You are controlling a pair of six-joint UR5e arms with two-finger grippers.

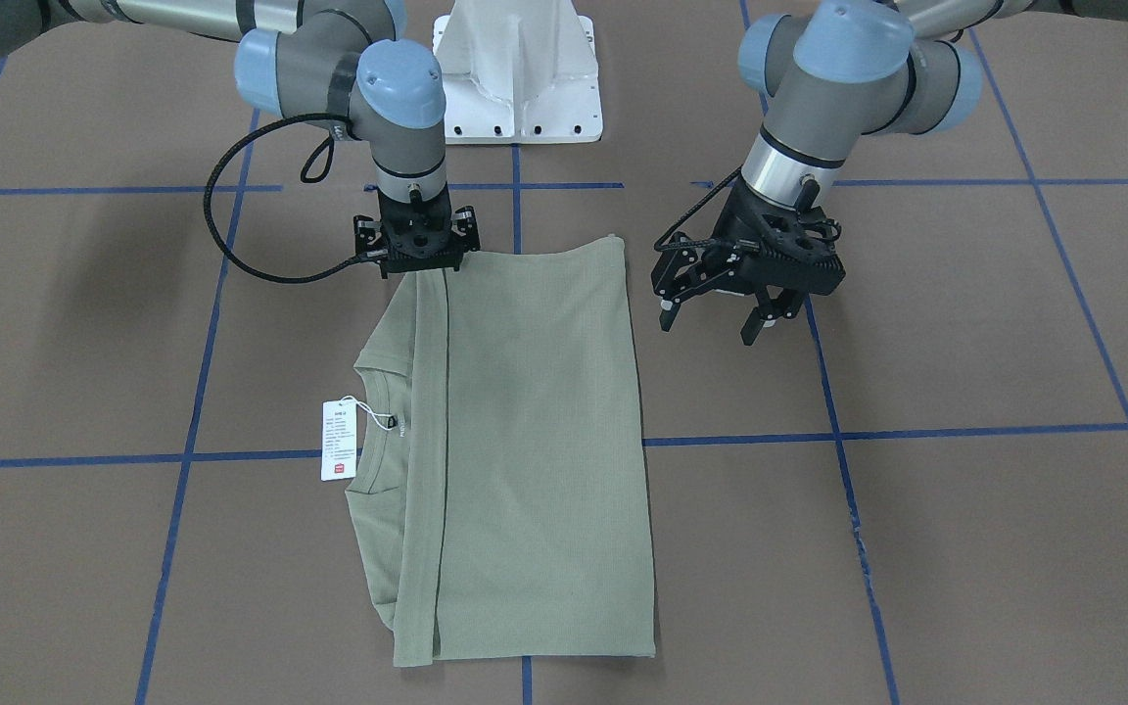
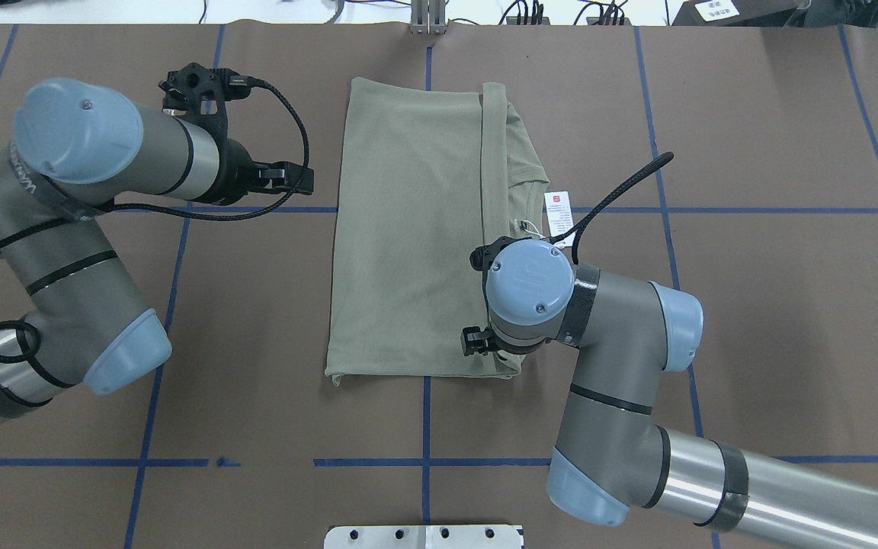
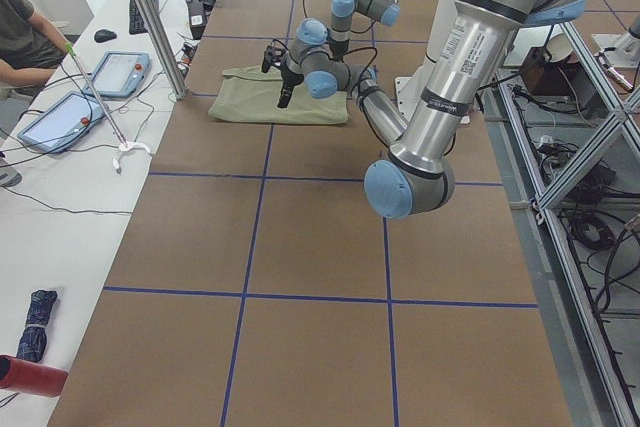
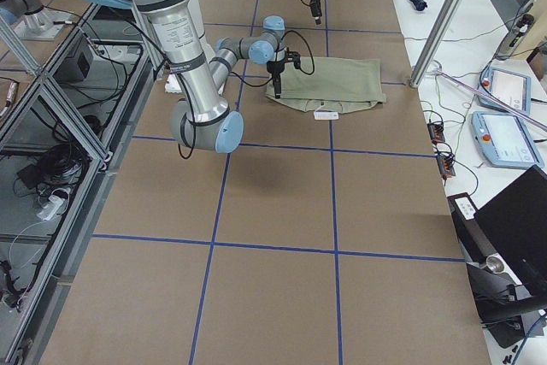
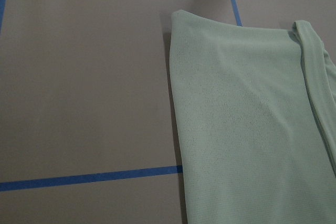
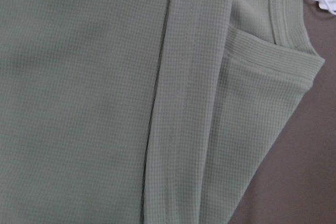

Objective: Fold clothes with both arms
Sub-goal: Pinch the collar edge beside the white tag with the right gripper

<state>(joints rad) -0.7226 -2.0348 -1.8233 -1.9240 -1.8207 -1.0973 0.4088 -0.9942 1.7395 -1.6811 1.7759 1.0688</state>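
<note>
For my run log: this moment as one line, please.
shirt: folded | left claw: open, beside shirt | right claw: at shirt corner, open

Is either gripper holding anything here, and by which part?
Left gripper: open, empty, beside the shirt. Right gripper: at one collar-side corner of it, open, empty.
</note>
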